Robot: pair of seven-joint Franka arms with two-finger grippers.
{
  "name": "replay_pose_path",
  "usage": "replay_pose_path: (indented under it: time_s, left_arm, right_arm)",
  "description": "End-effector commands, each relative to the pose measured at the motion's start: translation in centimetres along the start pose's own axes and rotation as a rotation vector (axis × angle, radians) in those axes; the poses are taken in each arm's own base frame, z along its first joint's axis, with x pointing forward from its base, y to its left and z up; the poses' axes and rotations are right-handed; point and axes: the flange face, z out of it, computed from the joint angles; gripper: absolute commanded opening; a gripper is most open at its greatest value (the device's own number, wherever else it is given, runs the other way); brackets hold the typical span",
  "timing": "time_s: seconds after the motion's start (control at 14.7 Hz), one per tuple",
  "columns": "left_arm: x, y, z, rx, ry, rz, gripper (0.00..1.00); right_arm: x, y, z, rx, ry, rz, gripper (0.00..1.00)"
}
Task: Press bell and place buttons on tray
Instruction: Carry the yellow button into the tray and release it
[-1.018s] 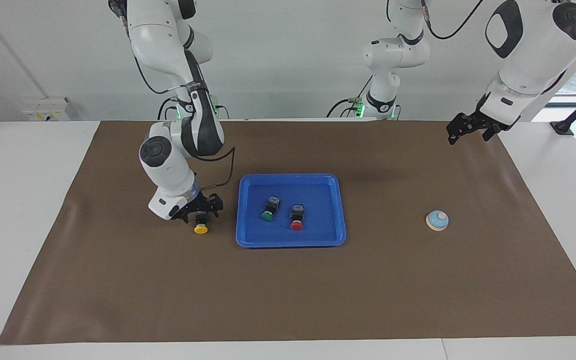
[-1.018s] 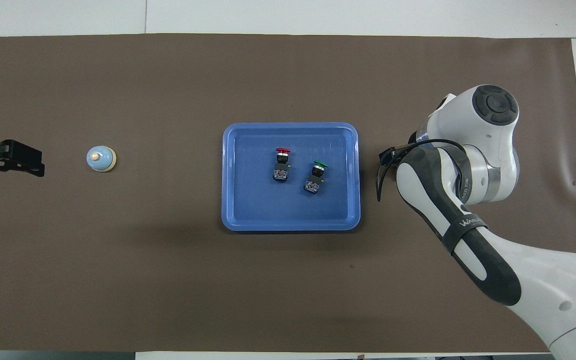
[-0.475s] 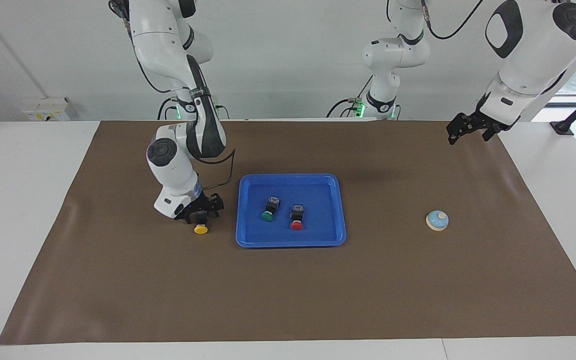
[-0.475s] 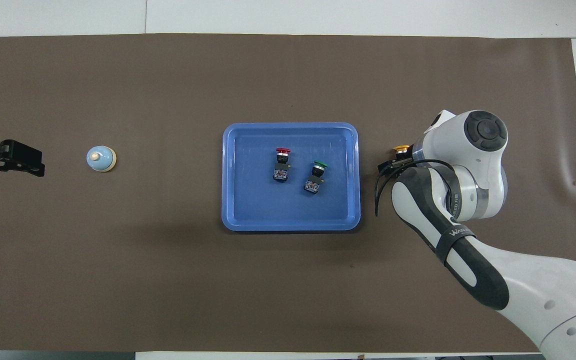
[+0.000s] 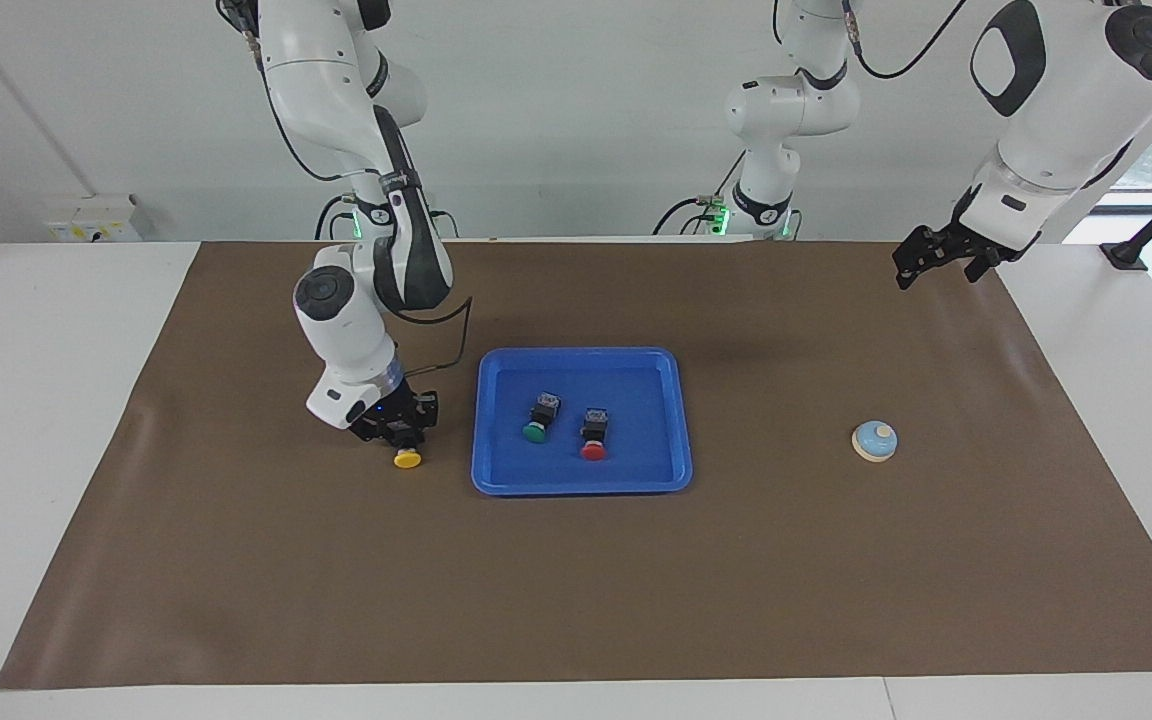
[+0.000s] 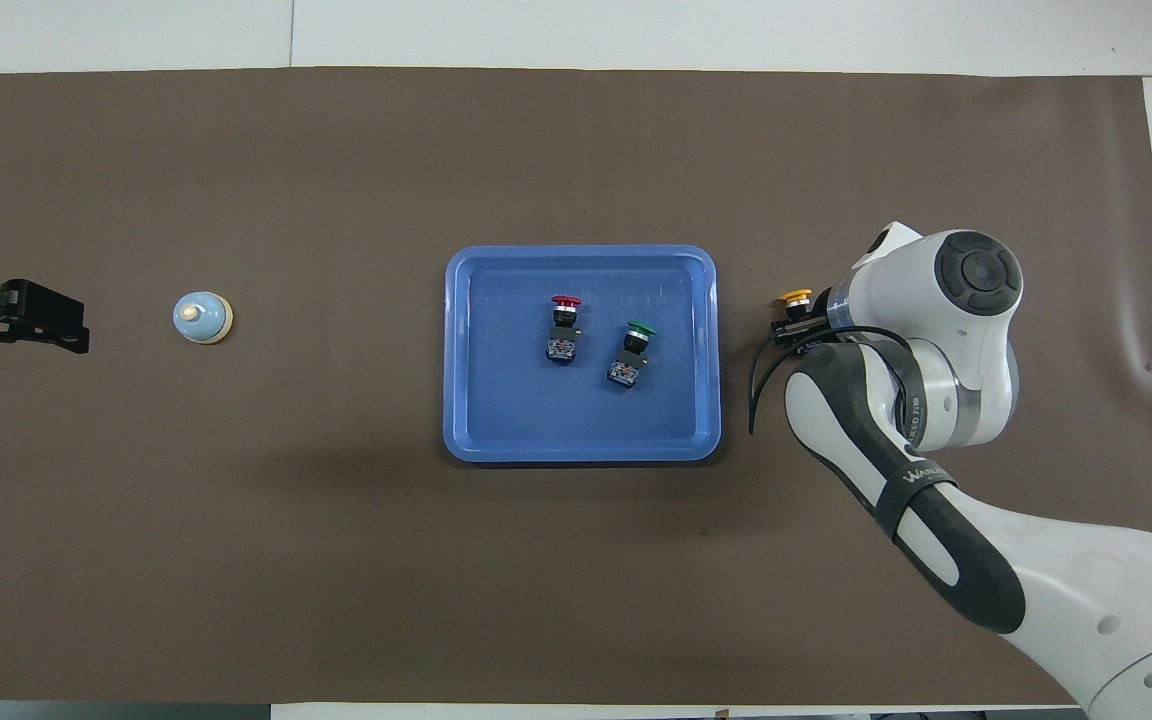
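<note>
The blue tray (image 5: pixel 581 353) (image 6: pixel 581 251) lies mid-mat and holds the green button (image 5: pixel 536 430) (image 6: pixel 640 329) and the red button (image 5: pixel 593 450) (image 6: pixel 564 302), both on their sides. The yellow button (image 5: pixel 406 459) (image 6: pixel 797 296) is beside the tray, toward the right arm's end. My right gripper (image 5: pixel 404 438) (image 6: pixel 796 322) is low over the mat, with its fingers closed on the yellow button's black body. The light-blue bell (image 5: pixel 875 440) (image 6: pixel 202 317) stands alone toward the left arm's end. My left gripper (image 5: pixel 936 262) (image 6: pixel 41 328) waits raised, apart from the bell.
A brown mat (image 5: pixel 576 580) covers the table, with white table margins around it. The right arm's elbow and forearm (image 6: pixel 936 520) hang over the mat near the tray.
The right gripper's fingers have drawn in around the yellow button. Its wrist has come down a little, which uncovers the button in the overhead view. The left arm has not moved.
</note>
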Motion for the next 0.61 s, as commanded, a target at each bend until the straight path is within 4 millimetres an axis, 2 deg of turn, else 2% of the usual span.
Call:
replay_pose_path:
  time_s: [0.0, 0.14, 0.2, 0.41, 0.47, 0.54]
  left_arm:
    - [-0.8, 0.1, -0.3, -0.009, -0.001, -0.009, 1.00]
    - [-0.8, 0.1, -0.3, -0.009, -0.001, -0.009, 1.00]
    - [-0.8, 0.1, -0.3, -0.009, -0.001, -0.009, 1.00]
    - [-0.8, 0.1, -0.3, -0.009, -0.001, -0.009, 1.00]
    - [-0.8, 0.1, -0.3, -0.009, -0.001, -0.009, 1.00]
    - [-0.8, 0.1, -0.3, -0.009, -0.001, -0.009, 1.00]
  right_arm:
    - [1.8, -3.0, -3.2, 0.010, -0.016, 0.045, 0.00]
    - [2.7, -5.7, -4.9, 0.014, -0.015, 0.101, 0.00]
    - [3.1, -8.2, -5.8, 0.018, -0.012, 0.138, 0.00]
    - [3.9, -17.7, -8.3, 0.036, 0.010, 0.256, 0.00]
    - [3.5, -21.1, -8.6, 0.040, 0.011, 0.269, 0.00]
    - [3.0, -24.4, -8.1, 0.041, 0.006, 0.289, 0.00]
